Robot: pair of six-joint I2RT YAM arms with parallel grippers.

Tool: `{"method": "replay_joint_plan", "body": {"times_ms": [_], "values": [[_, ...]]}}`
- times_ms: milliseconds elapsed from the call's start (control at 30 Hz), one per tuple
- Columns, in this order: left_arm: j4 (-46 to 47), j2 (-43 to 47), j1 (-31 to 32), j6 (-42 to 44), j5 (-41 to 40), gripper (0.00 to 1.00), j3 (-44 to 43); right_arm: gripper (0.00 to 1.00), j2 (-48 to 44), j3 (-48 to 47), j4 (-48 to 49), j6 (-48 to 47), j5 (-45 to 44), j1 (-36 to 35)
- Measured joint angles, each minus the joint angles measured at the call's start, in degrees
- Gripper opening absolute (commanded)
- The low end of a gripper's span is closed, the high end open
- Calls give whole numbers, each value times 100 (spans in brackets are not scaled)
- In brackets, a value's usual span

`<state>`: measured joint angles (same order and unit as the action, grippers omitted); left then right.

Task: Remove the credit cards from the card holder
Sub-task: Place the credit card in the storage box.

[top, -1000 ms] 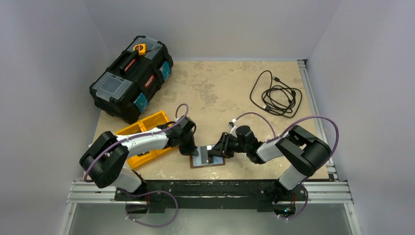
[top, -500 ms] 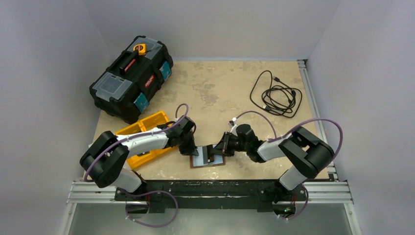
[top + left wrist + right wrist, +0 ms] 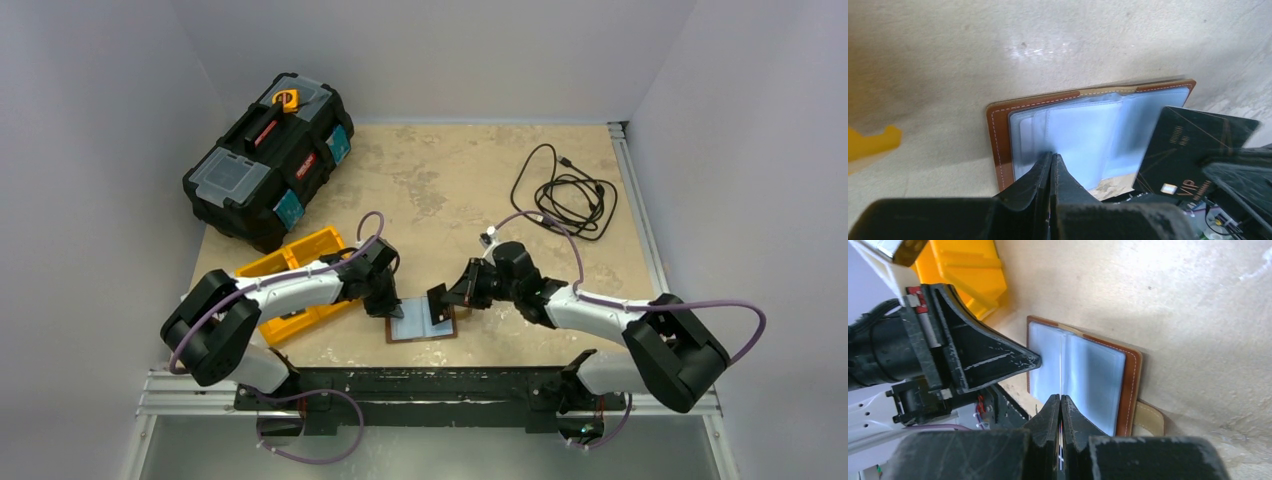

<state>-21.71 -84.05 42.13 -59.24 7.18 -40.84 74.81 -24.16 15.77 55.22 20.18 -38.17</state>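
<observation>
The card holder (image 3: 418, 326) lies open on the table, pale blue sleeves up inside a brown border (image 3: 998, 135). My left gripper (image 3: 1052, 156) is shut with its tips pressed down on the holder's left page (image 3: 389, 308). A black credit card (image 3: 1193, 142) with gold "VIP" lettering is clamped in my shut right gripper (image 3: 447, 298). It hangs tilted over the holder's right half. In the right wrist view the card shows edge-on as a thin line (image 3: 1061, 375) between the fingers (image 3: 1061, 399). The holder's snap tab (image 3: 1148, 417) sticks out to the right.
An orange tray (image 3: 292, 283) sits just left of the holder, under my left arm. A black toolbox (image 3: 268, 158) stands at the back left. A coiled black cable (image 3: 565, 193) lies at the back right. Metal rails edge the table at the right and front.
My right gripper closed on the black card and drew it back to the right, out over the holder. The right arm's elbow swung out to the right. The left gripper stayed put.
</observation>
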Motion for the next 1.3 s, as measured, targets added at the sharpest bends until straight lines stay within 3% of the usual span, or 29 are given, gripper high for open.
{"method": "replay_joint_plan", "body": {"times_ms": [67, 267, 367, 667, 1000, 1300], "values": [[-98, 79, 0, 59, -83, 3, -2, 0, -55, -160, -179, -52, 2, 0], [-595, 614, 0, 396, -293, 44, -28, 0, -181, -544, -549, -188, -4, 0], [-802, 1034, -11, 525, -295, 53, -149, 0, -251, -638, -638, -223, 0, 0], [-927, 2253, -415, 898, 72, 56, -391, 0, -216, -966, -669, -210, 431, 0], [-411, 2951, -1137, 929, 1427, 55, -199, 0, 179, -1193, 756, 616, 1425, -2], [210, 3108, -1213, 750, 2098, 49, 13, 0, 374, -1193, 1790, 1357, 1864, -13]]}}
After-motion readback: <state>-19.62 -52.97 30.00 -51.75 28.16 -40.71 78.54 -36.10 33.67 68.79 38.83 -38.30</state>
